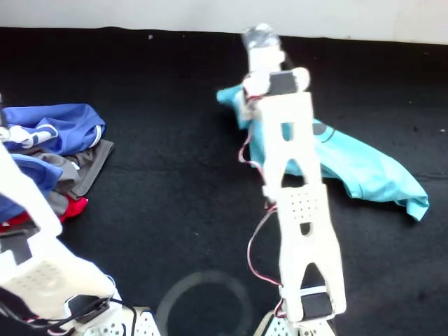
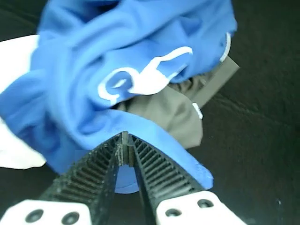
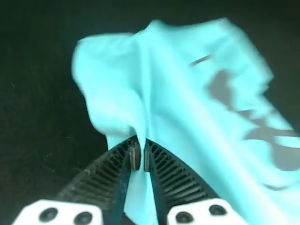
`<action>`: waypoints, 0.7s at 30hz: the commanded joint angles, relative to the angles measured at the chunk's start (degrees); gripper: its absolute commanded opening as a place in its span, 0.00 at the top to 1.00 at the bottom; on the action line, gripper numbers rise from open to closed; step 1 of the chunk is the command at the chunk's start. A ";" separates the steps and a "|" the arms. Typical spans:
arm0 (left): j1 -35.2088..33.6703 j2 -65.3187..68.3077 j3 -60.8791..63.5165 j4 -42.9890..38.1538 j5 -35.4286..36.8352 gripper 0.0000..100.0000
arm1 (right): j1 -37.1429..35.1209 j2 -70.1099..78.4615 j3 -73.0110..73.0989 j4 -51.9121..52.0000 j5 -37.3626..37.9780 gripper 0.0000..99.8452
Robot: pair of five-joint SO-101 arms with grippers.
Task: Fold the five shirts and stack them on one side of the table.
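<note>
The left gripper (image 2: 125,150) is clenched tip to tip over the blue shirt (image 2: 117,51), which tops the heap at the table's (image 1: 175,189) left edge. Farther back, the right gripper (image 3: 139,157) pinches a fold of the turquoise shirt (image 3: 197,93) — the rest trails toward the right edge.

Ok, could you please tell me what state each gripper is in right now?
Left gripper: closed, holding nothing.
Right gripper: closed, pinching the turquoise shirt.
</note>
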 commanded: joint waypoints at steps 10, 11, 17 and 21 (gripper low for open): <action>28.00 -2.77 14.46 -11.60 0.62 0.97 | 26.86 -34.59 14.64 1.63 7.82 0.99; 30.55 -2.77 15.87 -14.24 0.62 0.97 | 28.62 -37.58 18.07 1.54 8.79 0.99; 46.55 -2.68 23.52 -26.55 4.48 0.87 | 38.02 -51.12 40.31 1.54 14.42 0.99; 55.43 1.36 25.01 -32.00 13.45 0.76 | 44.79 -55.96 55.16 1.27 15.21 0.99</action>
